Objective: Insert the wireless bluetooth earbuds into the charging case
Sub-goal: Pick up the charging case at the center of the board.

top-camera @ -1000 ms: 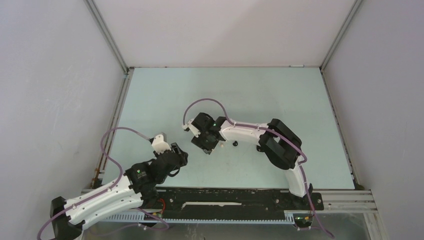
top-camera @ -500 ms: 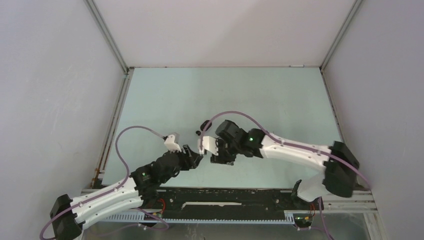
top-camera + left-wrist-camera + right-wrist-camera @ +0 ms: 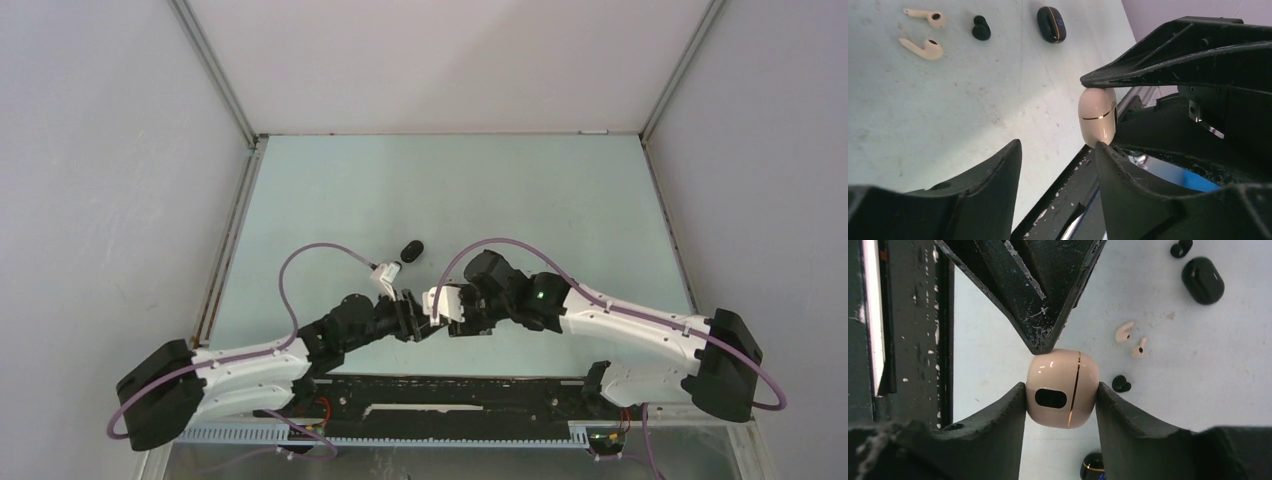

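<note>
My right gripper [image 3: 1060, 387] is shut on a cream charging case [image 3: 1063, 388] with a gold seam, closed, held above the table near the front edge. My left gripper [image 3: 1057, 146] is open; its right fingertip [image 3: 1100, 147] touches the case [image 3: 1097, 117], and nothing is between its jaws. Two whitish stem earbuds [image 3: 1124, 332] [image 3: 1138, 347] and a black earbud [image 3: 1121, 384] lie on the table; they also show in the left wrist view [image 3: 923, 47] [image 3: 981, 29]. Another black earbud [image 3: 1180, 248] lies farther off. In the top view both grippers [image 3: 410, 318] [image 3: 436, 306] meet tip to tip.
A black oval case [image 3: 1202, 280] lies beyond the earbuds. A second black case with a gold seam [image 3: 1051, 24] lies on the table and shows in the right wrist view. The black front rail [image 3: 450, 390] runs just below the grippers.
The right gripper has carried the cream case toward the front edge and to the right. The left gripper has reached right and forward until its fingertip meets the case.
</note>
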You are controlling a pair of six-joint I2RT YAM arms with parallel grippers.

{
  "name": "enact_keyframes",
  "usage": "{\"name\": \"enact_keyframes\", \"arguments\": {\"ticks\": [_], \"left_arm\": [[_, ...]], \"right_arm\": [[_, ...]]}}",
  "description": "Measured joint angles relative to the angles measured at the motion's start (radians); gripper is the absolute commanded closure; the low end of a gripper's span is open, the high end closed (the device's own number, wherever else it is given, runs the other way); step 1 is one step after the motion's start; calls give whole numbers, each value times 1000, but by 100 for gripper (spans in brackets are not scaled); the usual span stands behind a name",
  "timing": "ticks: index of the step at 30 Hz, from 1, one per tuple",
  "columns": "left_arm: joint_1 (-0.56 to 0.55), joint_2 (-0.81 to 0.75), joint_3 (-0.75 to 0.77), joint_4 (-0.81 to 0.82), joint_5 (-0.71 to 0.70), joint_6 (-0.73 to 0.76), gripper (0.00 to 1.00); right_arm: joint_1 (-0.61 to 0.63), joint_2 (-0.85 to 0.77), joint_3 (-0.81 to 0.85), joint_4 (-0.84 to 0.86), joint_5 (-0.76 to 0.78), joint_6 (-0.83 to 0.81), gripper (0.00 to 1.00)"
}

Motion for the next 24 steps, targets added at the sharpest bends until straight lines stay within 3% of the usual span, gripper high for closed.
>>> {"name": "enact_keyframes", "arguments": {"ticks": [7, 14, 24], "left_arm": [[4, 204, -1, 250, 78, -111, 47], [3, 269, -16, 455, 132, -186, 50], [4, 340, -15, 535, 171, -228, 61]], "right_arm": [[-15, -27, -19, -33, 38, -5, 71], [-16, -45, -21, 4, 6, -11, 71], [-16, -46, -21, 21, -16, -10, 72]]}}
